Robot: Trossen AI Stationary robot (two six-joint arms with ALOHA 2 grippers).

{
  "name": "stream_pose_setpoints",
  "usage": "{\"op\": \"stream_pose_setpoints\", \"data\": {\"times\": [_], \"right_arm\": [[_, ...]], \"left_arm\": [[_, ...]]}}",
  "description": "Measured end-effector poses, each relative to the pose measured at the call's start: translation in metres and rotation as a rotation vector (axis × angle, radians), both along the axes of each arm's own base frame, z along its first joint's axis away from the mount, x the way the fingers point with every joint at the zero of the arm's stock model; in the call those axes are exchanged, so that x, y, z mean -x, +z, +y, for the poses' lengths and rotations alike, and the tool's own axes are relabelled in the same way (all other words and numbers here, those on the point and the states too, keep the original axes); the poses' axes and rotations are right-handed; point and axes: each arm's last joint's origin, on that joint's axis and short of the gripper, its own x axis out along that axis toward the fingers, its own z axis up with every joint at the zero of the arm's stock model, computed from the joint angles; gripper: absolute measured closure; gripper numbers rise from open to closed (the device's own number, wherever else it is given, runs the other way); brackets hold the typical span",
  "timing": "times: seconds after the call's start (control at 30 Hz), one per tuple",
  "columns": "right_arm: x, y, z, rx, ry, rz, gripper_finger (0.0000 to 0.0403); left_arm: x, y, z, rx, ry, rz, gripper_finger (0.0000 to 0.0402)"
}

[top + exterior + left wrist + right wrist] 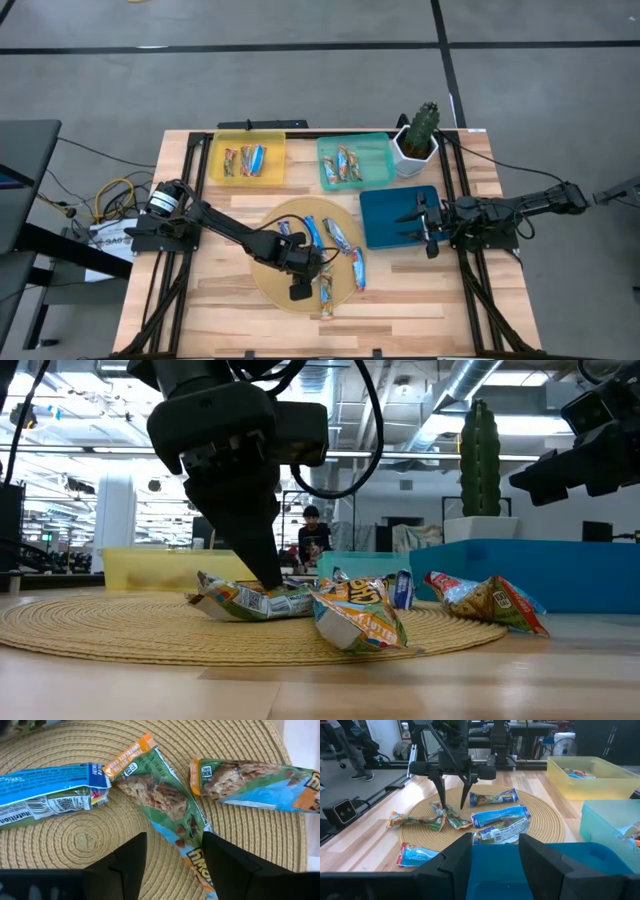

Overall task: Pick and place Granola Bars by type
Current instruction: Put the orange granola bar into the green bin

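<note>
Several granola bars lie flat on a round woven mat (272,225) in the middle of the table. My left gripper (173,837) is open and points down at the mat. Its fingers stand on either side of an orange-and-green bar (165,802), which lies slanted between them. A blue-and-white bar (45,790) and a second orange bar (250,782) lie close by. In the low view the left gripper (265,572) reaches down to that bar (245,600). My right gripper (430,228) waits, open, above the blue tray (385,215). My left gripper comes from above, pointing down, its open fingers (127,857) across the orange-and-green bar near its lower end (197,862). The bar lies flat on the mat. Whether a fingertip touches the wrapper I cannot tell.
A yellow tray (222,160) and a teal tray (380,155) stand along the far edge, each with a few bars in it. A cactus in a white pot (418,140) stands at the far right. One bar (417,855) lies partly off the mat's edge.
</note>
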Motion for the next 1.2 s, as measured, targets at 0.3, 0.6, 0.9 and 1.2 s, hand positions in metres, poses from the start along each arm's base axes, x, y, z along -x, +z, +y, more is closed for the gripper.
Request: {"op": "stream_pose_setpoints", "data": {"times": [0.3, 0.6, 0.9, 1.2], "right_arm": [[0.000, 0.000, 0.000, 0.000, 0.000, 0.000, 0.0249], [0.000, 0.001, 0.000, -0.001, 0.000, -0.007, 0.0249], [0.000, 0.001, 0.000, -0.001, 0.000, -0.007, 0.0249], [0.000, 0.001, 0.000, -0.001, 0.001, -0.007, 0.0249]], "left_arm": [[0.001, 0.000, -0.002, 0.002, -0.003, 0.001, 0.0216], [-0.004, -0.013, -0.007, 0.041, -0.029, 0.009, 0.0216], [-0.005, -0.012, -0.007, 0.042, -0.030, 0.000, 0.0231], [-0.005, -0.012, -0.007, 0.042, -0.029, 0.000, 0.0315]]}}
